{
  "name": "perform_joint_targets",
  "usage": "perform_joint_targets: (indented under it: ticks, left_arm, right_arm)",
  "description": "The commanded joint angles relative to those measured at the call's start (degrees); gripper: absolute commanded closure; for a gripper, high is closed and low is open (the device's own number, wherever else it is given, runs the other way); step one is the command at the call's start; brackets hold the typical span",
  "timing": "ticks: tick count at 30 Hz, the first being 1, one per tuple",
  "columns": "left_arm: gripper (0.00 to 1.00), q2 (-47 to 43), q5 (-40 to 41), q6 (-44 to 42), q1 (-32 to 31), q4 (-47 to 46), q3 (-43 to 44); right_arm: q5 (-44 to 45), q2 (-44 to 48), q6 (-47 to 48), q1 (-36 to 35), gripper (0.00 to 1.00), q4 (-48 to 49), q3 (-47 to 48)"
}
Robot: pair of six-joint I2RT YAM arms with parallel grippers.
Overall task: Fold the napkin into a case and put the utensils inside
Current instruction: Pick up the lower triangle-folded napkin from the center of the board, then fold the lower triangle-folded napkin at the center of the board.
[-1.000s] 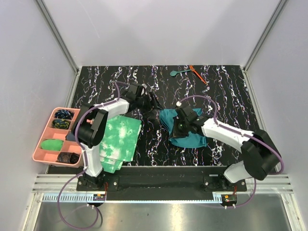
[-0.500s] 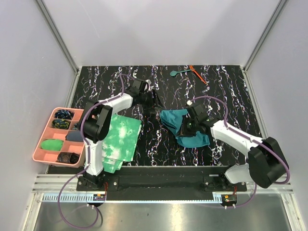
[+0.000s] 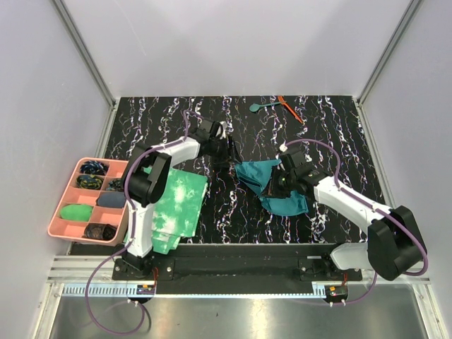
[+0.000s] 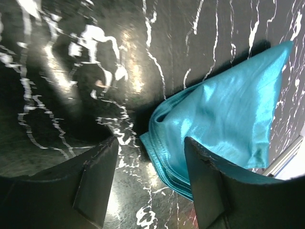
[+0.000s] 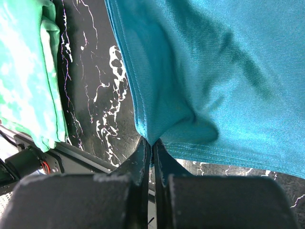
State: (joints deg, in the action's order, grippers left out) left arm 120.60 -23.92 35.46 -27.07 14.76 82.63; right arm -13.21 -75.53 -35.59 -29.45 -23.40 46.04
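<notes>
Napkin [image 3: 286,203] from overhead: a rumpled teal heap mid-counter [image 3: 339,134], its long run slanting from far-left to near-right. On top of it sits the right pincer [image 3: 274,185]. The left pincer [image 3: 230,151] hangs just off the far-left corner, so the left arm is nearer that loose end. Well apart, by the far edge, lie the spoon [image 3: 257,107] and the orange stick [image 3: 290,109].

Left wrist view: fingers [image 4: 95,181] spread wide, with the napkin's layered corner lying ahead between them. Whether it touches I cannot tell, but overhead never shows that opening.

Right wrist view: that pincer is pressed together, pinching the napkin's hem into a pucker that the arm hides from above. I reckon the left must advance onto that corner.
</notes>
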Motion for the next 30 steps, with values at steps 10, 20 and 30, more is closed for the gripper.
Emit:
perform_joint_targets:
  ticks: [10,20,30]
  left_arm:
    - [0.5,0.08,0.98,2.15,-1.41,-1.23,-0.37]
    - [0.81,-1.33,0.63,2.77,-1.32,-1.58,0.95]
    - [1.0,-5.1,2.64,4.87,-3.25,0.78,2.44]
  right_arm:
    - [-1.9,2.75,0.79,0.62,1.0,1.07,-0.25]
    - [-7.34,2.67,2.55,0.54,1.0,3.0,-5.51]
    - [-12.54,1.7,-0.52,0.54,1.0,10.3,-11.94]
